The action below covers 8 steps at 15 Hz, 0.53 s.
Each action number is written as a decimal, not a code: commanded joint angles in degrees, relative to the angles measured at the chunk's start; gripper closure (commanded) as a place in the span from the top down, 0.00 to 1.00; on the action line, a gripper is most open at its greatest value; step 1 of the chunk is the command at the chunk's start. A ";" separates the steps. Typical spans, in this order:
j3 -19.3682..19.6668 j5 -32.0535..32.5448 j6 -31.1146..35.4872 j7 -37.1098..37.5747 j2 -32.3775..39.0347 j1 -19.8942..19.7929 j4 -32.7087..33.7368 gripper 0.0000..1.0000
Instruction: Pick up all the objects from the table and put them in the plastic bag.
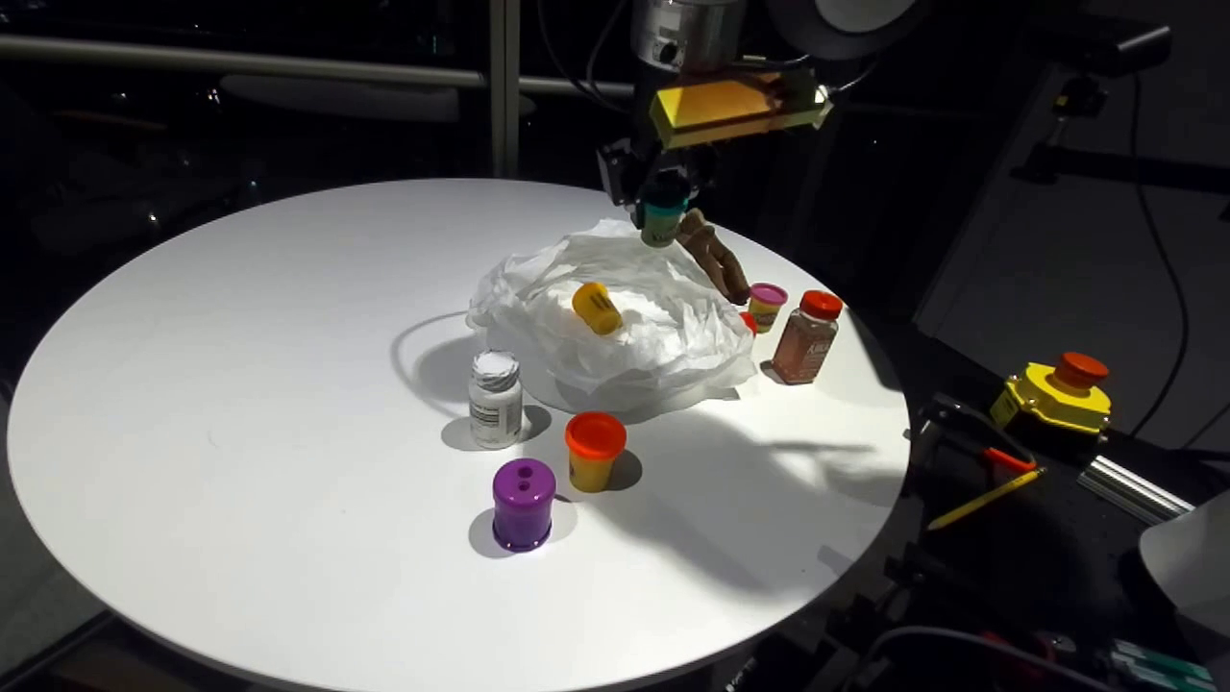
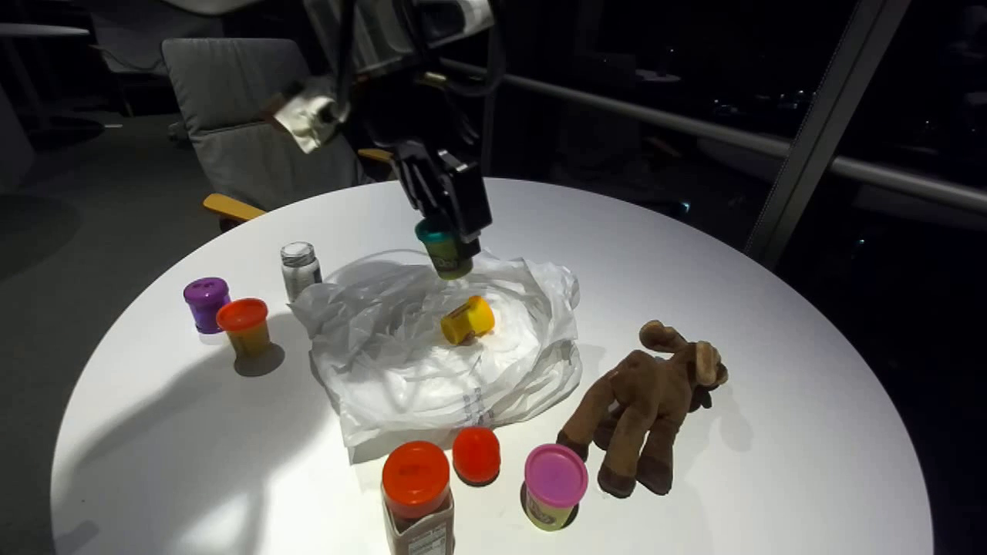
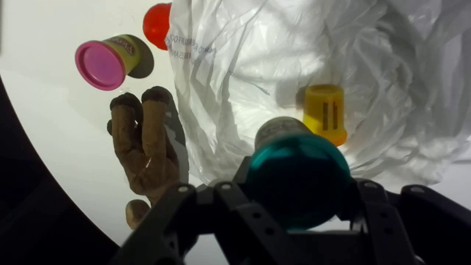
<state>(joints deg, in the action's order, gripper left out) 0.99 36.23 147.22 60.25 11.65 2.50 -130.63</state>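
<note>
My hand (image 3: pixel 298 187), nearest in my wrist view, clasps the teal-lidded cup (image 3: pixel 300 154), its jaws parted just the cup's width, above the plastic bag (image 2: pixel 366 378); a yellow cup (image 3: pixel 324 108) lies on its side inside; the brown toy (image 2: pixel 646 389), purple cup (image 1: pixel 524 509) and red-capped bottle (image 1: pixel 805 348) are on the table (image 1: pixel 240 384) around it.

It's dim at the room's edges, the brightness gathered in the middle. A grey padded chair (image 2: pixel 239 100) with a light-brown, wood-toned armrest (image 2: pixel 231 206) stands on a dark grey floor (image 2: pixel 85 239), and farther back I make out a pale, thin-edged tabletop (image 2: pixel 42 30). The window glass (image 2: pixel 740 62) is black, dotted with tiny lights (image 1: pixel 212 95); a round metal rail (image 2: pixel 655 115) and a broad, straight metal post (image 2: pixel 833 108) cut across it. A flat grey surface (image 1: pixel 1019 259), wall or panel, stands in shadow.
</note>
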 commanded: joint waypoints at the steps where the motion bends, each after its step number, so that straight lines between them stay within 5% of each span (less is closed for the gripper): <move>1: 2.97 -3.67 2.39 -0.04 10.86 0.27 8.30 0.22; 7: 6.67 -14.81 5.89 -1.94 22.11 1.64 14.65 0.22; 8: 6.71 -16.66 6.50 -2.78 22.19 1.53 14.70 0.71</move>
<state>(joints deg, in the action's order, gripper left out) 6.07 24.74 152.36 59.79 31.26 2.85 -119.13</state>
